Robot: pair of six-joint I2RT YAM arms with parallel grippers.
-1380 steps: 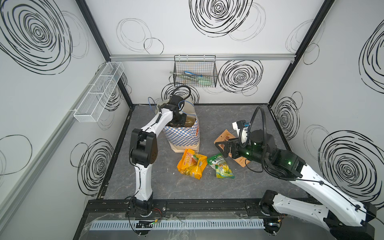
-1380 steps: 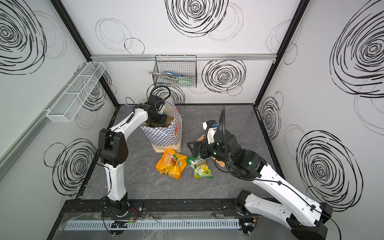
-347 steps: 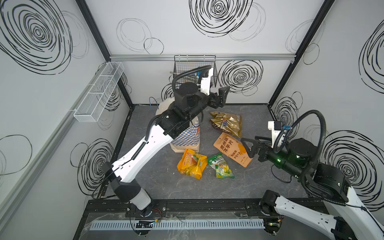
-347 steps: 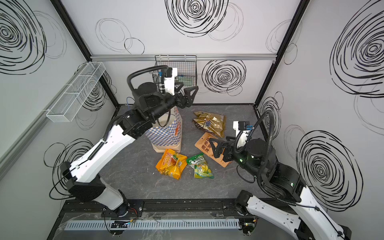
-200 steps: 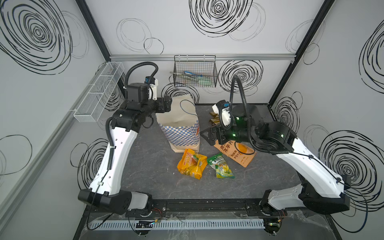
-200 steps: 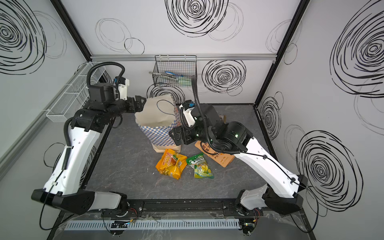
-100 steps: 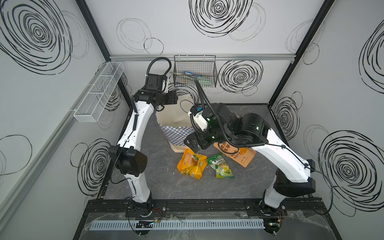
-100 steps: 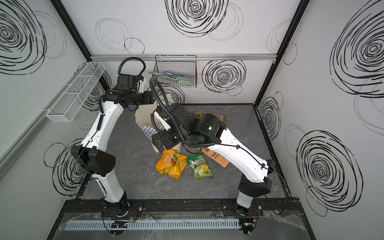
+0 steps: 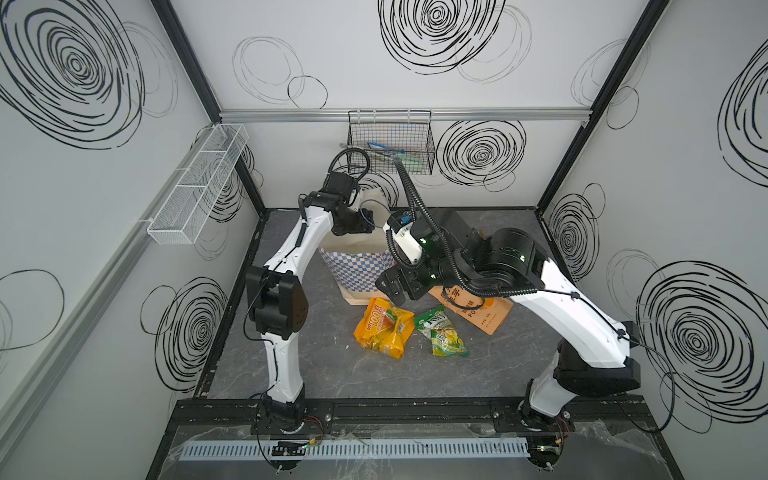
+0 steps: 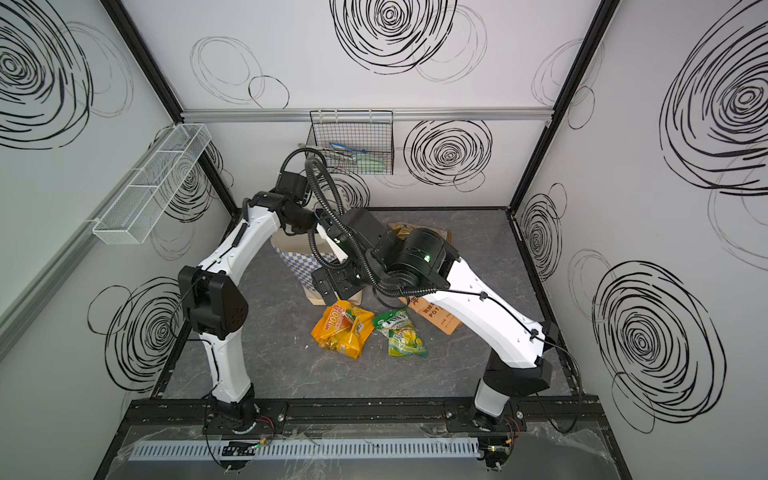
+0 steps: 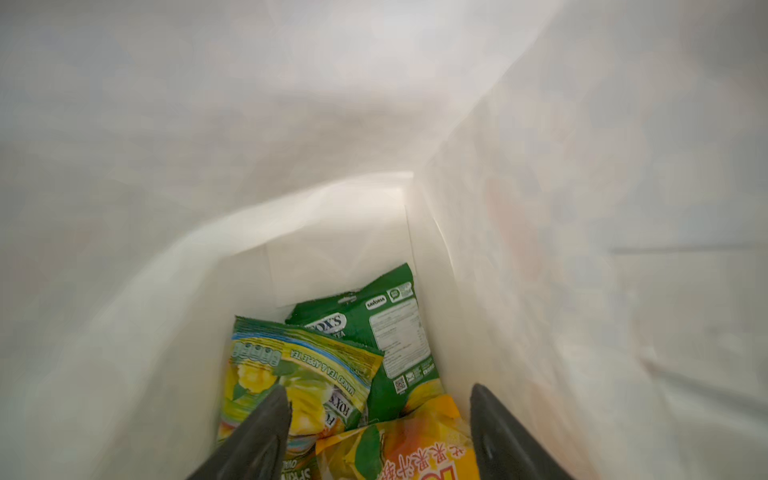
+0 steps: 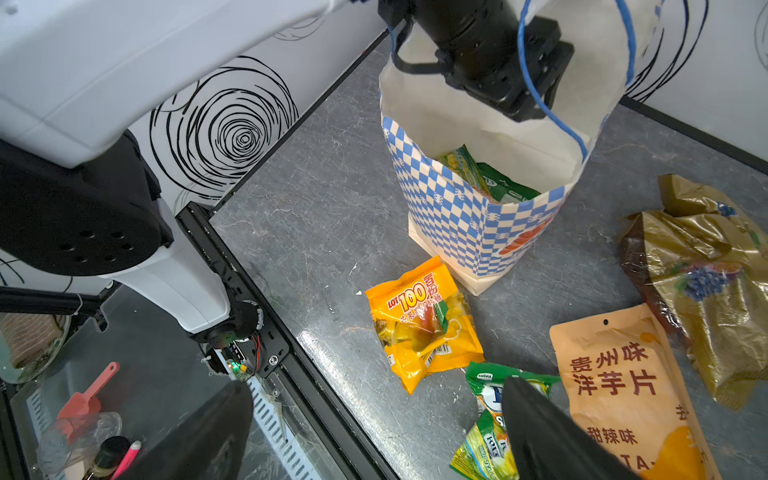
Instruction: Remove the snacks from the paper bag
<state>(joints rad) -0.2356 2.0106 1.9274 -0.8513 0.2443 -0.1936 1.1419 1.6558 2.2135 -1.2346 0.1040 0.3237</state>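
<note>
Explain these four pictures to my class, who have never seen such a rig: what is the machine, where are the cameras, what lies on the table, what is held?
Two white robot arms stand at a grey table. Two pictures look down from overhead; two come from cameras on the arms' wrists. The left end effector is inside the paper bag, open above green packs, holding nothing. The right end effector hovers open and empty. On the table lie a yellow "100" pack, a green-yellow pack, an orange pouch and a gold foil pack.
</note>
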